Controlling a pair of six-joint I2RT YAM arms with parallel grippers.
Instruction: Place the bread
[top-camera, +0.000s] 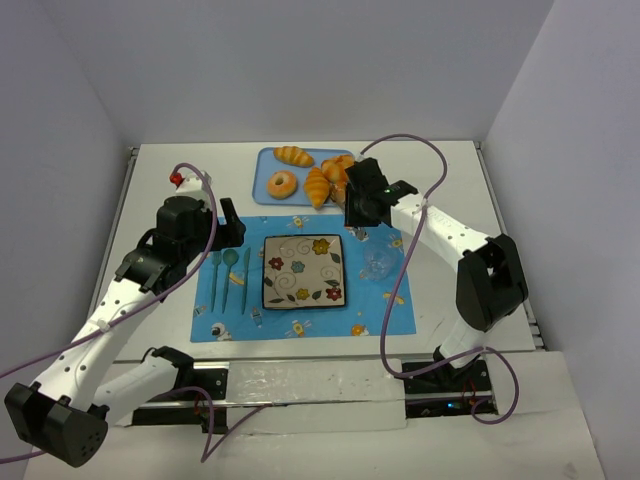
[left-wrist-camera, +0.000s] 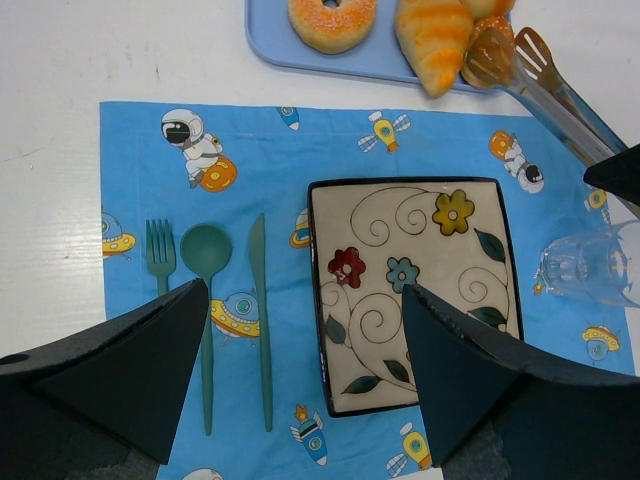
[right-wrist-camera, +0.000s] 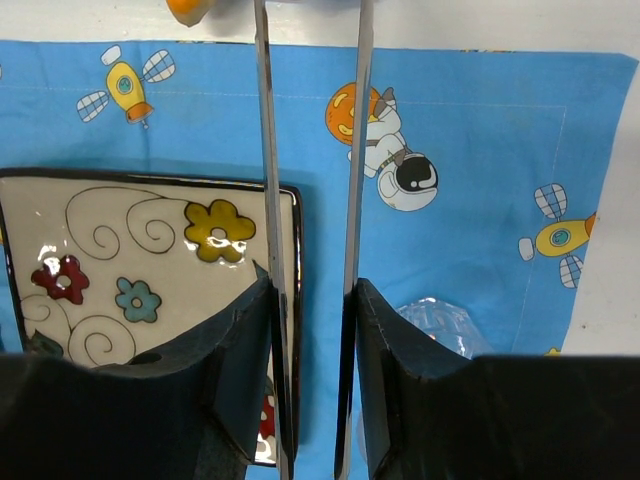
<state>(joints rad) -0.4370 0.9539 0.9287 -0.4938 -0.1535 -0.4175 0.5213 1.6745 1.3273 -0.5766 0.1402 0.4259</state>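
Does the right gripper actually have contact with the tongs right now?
Touching. The right wrist view shows the right gripper with both fingers pressed against the outer sides of the tongs' metal arms, no gap on either side.

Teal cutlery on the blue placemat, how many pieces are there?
3: a fork, a spoon and a knife, side by side on the placemat left of the plate, fork outermost. None appears hidden.

White table (top-camera: 232, 165) — boxed by plain pale-grey walls (top-camera: 300, 70); even light.
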